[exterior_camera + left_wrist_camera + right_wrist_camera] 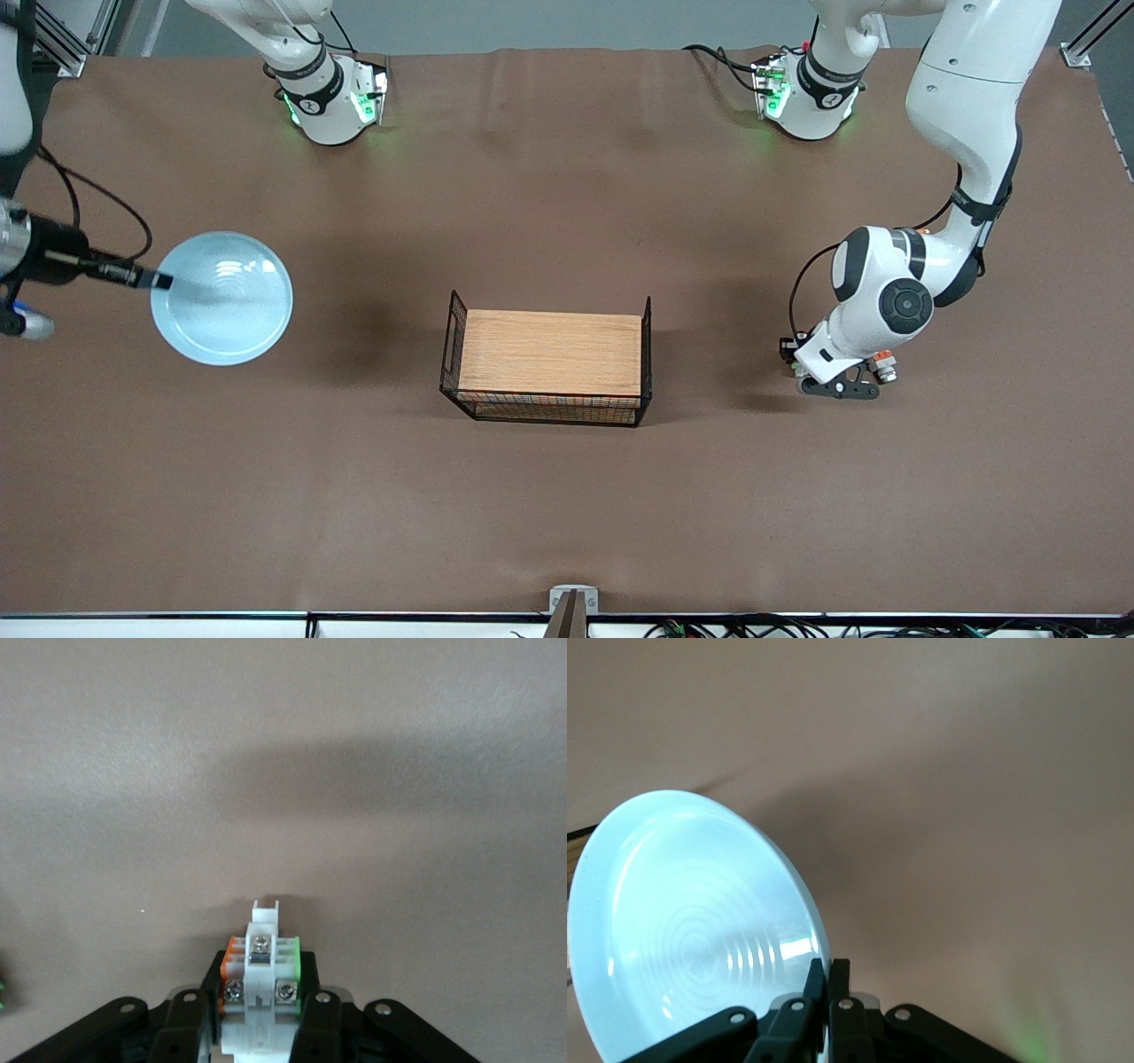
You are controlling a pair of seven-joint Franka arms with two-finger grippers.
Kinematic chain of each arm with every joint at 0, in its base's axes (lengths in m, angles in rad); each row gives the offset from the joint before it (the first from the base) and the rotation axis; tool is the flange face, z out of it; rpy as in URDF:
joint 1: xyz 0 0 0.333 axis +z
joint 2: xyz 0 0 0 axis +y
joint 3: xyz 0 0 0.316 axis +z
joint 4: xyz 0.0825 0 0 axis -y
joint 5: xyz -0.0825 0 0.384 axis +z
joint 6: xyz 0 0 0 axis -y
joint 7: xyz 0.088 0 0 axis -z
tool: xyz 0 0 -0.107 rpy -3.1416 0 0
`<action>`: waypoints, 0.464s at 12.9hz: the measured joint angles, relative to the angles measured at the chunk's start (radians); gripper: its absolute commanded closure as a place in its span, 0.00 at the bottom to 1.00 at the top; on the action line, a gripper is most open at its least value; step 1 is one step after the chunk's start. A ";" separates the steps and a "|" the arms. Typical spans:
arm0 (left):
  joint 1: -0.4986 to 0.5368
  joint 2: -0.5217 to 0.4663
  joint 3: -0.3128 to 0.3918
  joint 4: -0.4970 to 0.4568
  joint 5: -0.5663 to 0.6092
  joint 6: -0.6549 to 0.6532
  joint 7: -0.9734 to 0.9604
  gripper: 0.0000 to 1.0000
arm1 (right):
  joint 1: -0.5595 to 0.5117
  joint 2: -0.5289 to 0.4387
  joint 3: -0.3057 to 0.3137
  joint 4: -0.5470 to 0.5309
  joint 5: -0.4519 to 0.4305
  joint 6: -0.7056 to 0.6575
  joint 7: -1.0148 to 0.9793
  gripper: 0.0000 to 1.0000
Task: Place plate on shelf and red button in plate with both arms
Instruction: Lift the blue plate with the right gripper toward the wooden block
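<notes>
Being pinched by its rim in the closed right gripper (828, 979), the plate (221, 297) is being risked slipping; the red button (261, 979) is being clamped by the left gripper (261, 1028).

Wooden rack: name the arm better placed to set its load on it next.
Hard to call, perhaps the left: its hand, shut on the red button, is nearer the rack than the right hand gripping the plate.
</notes>
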 measured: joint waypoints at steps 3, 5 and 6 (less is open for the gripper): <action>0.001 -0.017 0.000 0.014 0.000 0.000 0.000 0.74 | 0.136 -0.123 0.012 -0.002 0.002 -0.069 0.421 1.00; 0.003 -0.054 0.002 0.020 0.000 -0.023 0.000 0.74 | 0.260 -0.152 0.020 -0.004 0.002 -0.061 0.714 1.00; 0.004 -0.075 0.002 0.030 0.000 -0.058 0.000 0.74 | 0.324 -0.153 0.024 -0.006 0.001 -0.038 0.849 1.00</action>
